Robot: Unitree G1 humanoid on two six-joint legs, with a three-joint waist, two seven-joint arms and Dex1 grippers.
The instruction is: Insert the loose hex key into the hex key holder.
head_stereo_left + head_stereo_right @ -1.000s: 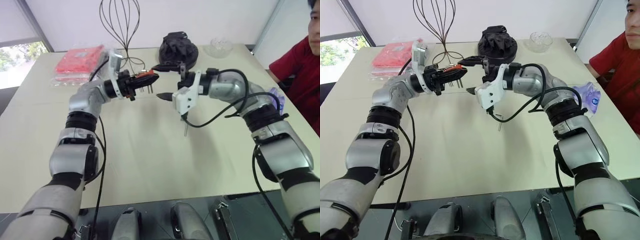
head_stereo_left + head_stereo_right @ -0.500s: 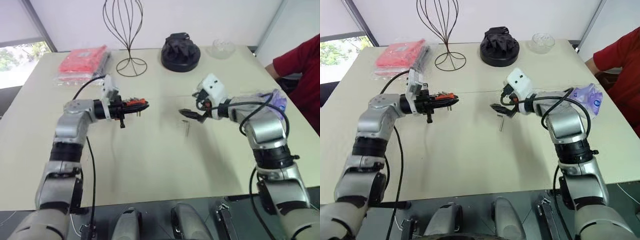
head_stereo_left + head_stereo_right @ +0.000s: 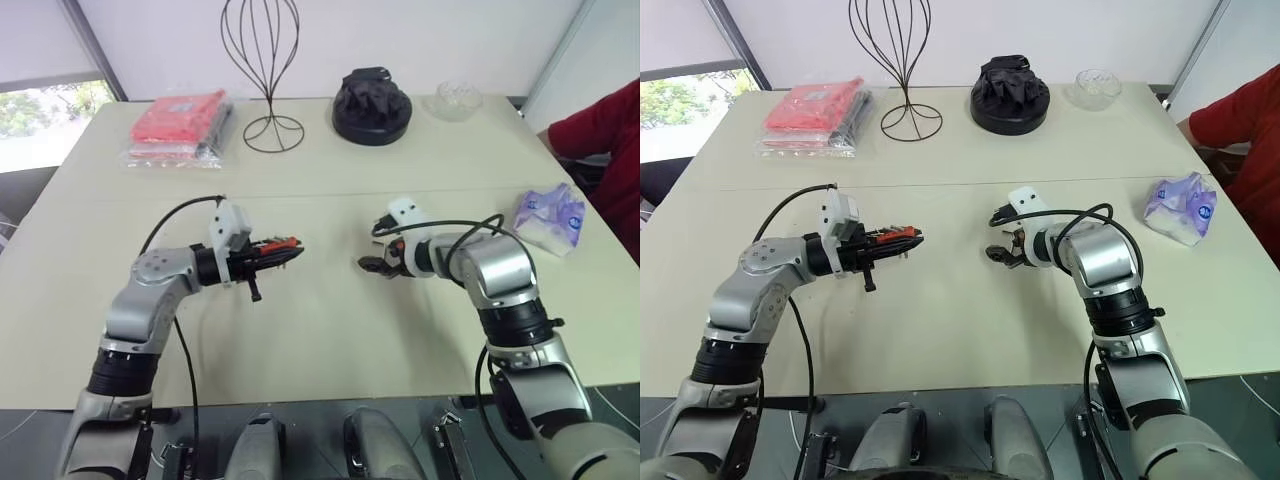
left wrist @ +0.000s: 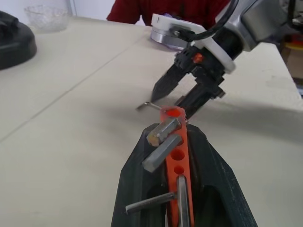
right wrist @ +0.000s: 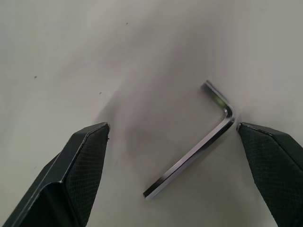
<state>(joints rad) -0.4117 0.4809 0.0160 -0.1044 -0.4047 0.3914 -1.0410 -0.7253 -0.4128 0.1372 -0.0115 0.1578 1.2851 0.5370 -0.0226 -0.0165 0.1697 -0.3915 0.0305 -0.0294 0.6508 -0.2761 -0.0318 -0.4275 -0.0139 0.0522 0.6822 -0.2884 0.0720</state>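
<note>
The two head cameras look forward and down over the table. Each wrist camera looks closely along its own fingers. Both wrist views share the hex key.

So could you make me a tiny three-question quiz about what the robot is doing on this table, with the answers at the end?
1. True or false: the left gripper is shut on the hex key holder.
2. Where is the loose hex key? A) lying flat on the table between the open fingers of the right gripper; B) slotted in the holder; C) under the wire stand.
3. Fill in: the holder's plastic block is coloured ____.

Key: 1 true. 2 A: in the right wrist view the key lies on the table between the two fingertips, its bend close to one of them, not gripped. 3 orange.
</note>
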